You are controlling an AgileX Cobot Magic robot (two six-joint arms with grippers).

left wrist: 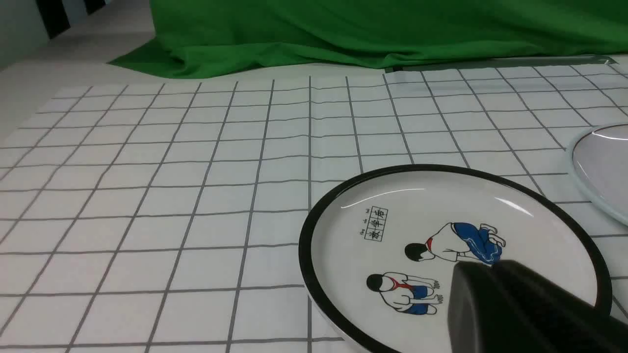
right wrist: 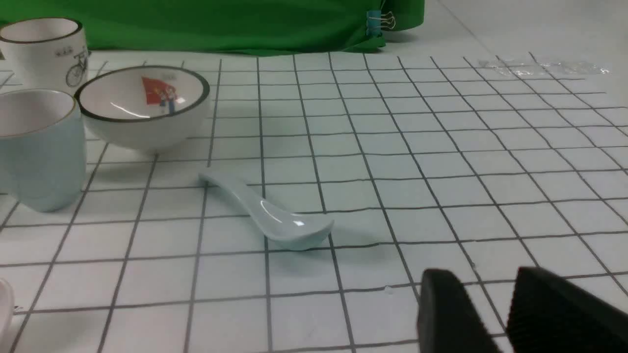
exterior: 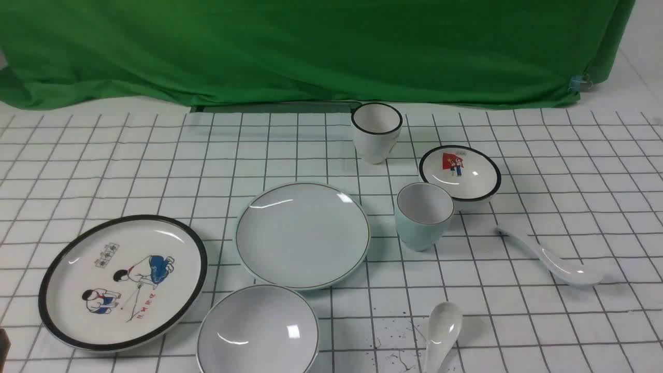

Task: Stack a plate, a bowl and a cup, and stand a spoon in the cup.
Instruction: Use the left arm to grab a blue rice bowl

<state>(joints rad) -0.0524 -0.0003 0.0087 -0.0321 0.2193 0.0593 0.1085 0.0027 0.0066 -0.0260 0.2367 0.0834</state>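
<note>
Spoon (right wrist: 274,220) lies near right tool (right wrist: 485,283), jaws apart, empty; left tool (left wrist: 473,282) seemingly together, near cartoon plate (left wrist: 417,196).

bowl (exterior: 257,331) cut by bottom edge, cartoon plate (left wrist: 353,255) fully in view

Draped green cloth (exterior: 311,46) behind a white table cover (exterior: 103,171) with dark grid lines.
</note>
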